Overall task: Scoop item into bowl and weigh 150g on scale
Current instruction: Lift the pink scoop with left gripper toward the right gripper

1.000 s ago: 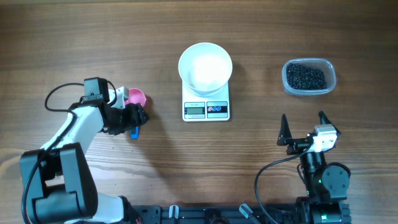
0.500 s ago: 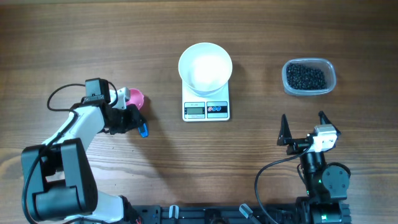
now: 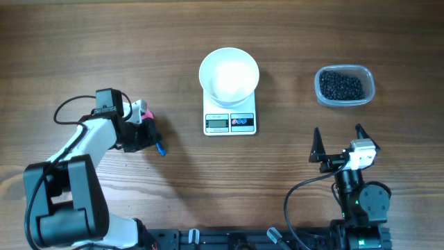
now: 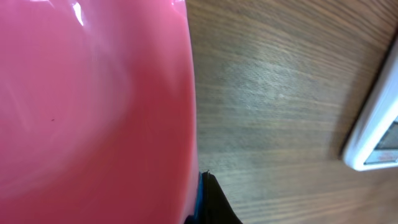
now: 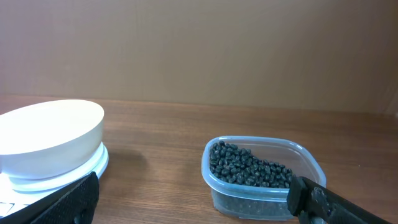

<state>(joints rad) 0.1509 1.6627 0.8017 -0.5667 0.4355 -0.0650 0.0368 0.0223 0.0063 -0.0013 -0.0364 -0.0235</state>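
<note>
Left gripper (image 3: 150,132): jaws are pinching tight on the pink scoop (image 3: 147,114), which is mostly hiding under it; only a pink sliver and a blue tip (image 3: 161,149) are showing.
Right gripper (image 3: 338,133): fingers are standing wide apart, holding nothing.
Beans (image 3: 340,86): lying in the clear tub (image 3: 370,78).
Bowl (image 3: 229,75): sitting on the scale (image 3: 229,122).

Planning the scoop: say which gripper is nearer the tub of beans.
Right. The right gripper sits near the tub of beans, toward the robot; the left gripper is left of the scale, gripping the pink scoop.
</note>
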